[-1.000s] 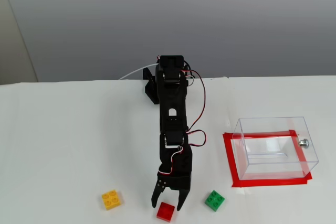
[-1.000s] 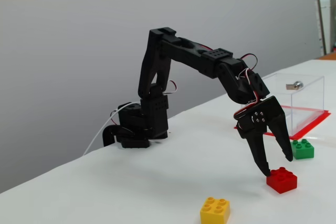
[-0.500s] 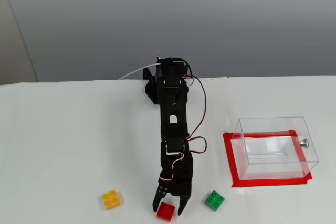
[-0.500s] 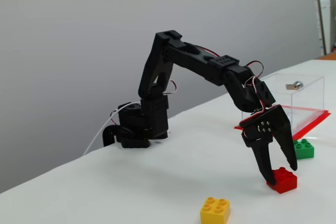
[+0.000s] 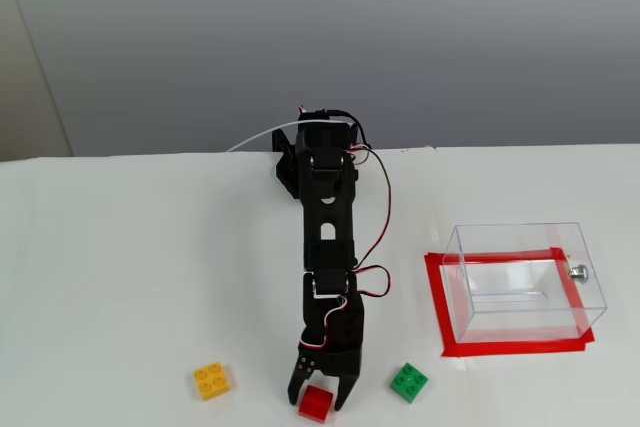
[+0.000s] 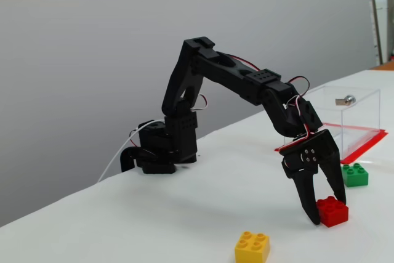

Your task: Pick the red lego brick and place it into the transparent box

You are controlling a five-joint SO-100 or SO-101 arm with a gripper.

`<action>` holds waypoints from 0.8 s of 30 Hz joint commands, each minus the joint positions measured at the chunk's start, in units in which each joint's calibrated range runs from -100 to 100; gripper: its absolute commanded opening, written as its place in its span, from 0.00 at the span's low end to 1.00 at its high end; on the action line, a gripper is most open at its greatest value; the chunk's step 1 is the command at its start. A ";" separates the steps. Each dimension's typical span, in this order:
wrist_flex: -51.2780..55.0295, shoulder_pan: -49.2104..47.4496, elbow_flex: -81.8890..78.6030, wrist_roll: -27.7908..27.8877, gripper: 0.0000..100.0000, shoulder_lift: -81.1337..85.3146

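The red lego brick point(image 5: 316, 405) sits on the white table at the front edge of a fixed view, and it also shows in another fixed view point(image 6: 332, 212). My gripper point(image 5: 318, 401) is lowered over it, pointing down, with one finger on each side of the brick point(image 6: 329, 210). The jaws are open a little wider than the brick, which rests on the table. The transparent box point(image 5: 520, 282) stands empty to the right on a red tape frame, with its silver knob point(image 5: 577, 270) on the right wall. The box also shows at the far right of the other view point(image 6: 345, 115).
A green brick point(image 5: 408, 381) lies just right of the gripper, between it and the box point(image 6: 355, 175). A yellow-orange brick point(image 5: 213, 380) lies to the left point(image 6: 252, 247). The arm's base point(image 5: 320, 162) stands at the back of the table.
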State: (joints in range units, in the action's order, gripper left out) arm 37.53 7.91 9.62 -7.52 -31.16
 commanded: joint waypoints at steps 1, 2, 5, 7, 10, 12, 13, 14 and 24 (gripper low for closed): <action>-0.54 -0.03 2.40 0.22 0.26 0.66; -0.54 -0.03 2.40 0.22 0.25 0.66; -0.54 -0.03 2.40 0.32 0.18 0.66; -0.54 -0.03 2.40 0.32 0.14 0.66; -0.54 -0.03 2.13 0.37 0.11 0.83; -0.46 -0.03 1.95 0.37 0.11 0.91; -0.46 -0.03 1.86 0.37 0.11 1.08; -0.46 -0.03 1.77 0.43 0.10 1.25; 0.15 -0.11 1.86 0.53 0.09 8.38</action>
State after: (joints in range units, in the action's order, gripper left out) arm 37.53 7.37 9.80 -7.38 -29.22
